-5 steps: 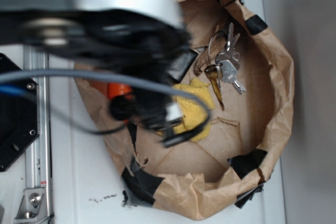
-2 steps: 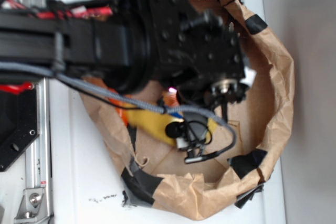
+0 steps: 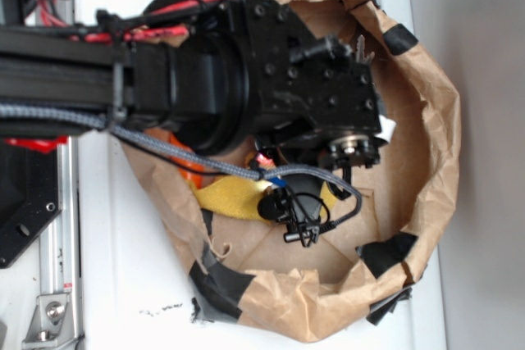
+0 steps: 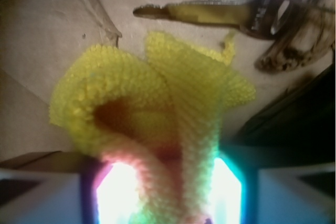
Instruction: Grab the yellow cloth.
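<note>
I am looking down on one brown paper nest (image 3: pixel 435 120), patched with black tape, sitting on a white table (image 3: pixel 131 284). One black arm (image 3: pixel 205 71) is reaching in from the left and covering most of the nest's floor. One yellow cloth (image 3: pixel 230 198) is showing under the arm on the exterior view, a strip of it peeking out left of the wrist cables, and a sliver of something orange (image 3: pixel 184 165) is lying just left of that.

The wrist view is giving me what the arm is hiding from above. Here the cloth (image 4: pixel 157 108) is bunching upward into a folded ridge, and its lower end is running down between the two pale fingers (image 4: pixel 42 192) of the gripper (image 4: pixel 163 198), so I am reading the gripper as pinched onto the cloth. Bright glare is washing out the exact contact. Beyond the cloth, toward the far side, one bunch of keys (image 4: pixel 231 9) is lying on the paper floor, a brass key pointing left, close to the cloth's top edge but not touching it. Those keys are almost wholly hidden on the exterior view.
</note>
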Controlling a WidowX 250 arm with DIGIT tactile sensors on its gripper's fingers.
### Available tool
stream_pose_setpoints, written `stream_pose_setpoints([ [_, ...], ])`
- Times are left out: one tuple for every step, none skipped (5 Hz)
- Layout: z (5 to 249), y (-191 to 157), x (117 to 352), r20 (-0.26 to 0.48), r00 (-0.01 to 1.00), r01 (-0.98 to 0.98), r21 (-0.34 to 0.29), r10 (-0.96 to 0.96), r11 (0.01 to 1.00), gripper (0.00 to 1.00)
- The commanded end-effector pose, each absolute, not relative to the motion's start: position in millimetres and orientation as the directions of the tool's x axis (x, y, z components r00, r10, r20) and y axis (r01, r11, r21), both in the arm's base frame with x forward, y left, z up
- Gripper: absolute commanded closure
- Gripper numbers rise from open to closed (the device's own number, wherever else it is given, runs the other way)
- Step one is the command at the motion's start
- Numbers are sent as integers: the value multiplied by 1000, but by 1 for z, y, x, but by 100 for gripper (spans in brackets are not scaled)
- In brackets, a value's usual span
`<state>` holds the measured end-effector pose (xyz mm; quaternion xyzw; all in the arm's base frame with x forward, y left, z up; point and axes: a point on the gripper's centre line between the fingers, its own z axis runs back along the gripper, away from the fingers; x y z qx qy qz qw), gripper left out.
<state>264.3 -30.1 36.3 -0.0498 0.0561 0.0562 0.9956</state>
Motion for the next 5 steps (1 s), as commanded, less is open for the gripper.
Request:
stream_pose_setpoints([
  [55,-30,264,1,999,-49,-37,50,998,100],
  [105,-19,250,158,984,78,8,-79,997,100],
  [151,11,229,333,938,122,-50,-99,991,100],
  [201,26,224,339,935,131,-49,-107,990,100],
  [210,13,228,272,952,155,-27,-142,988,100],
])
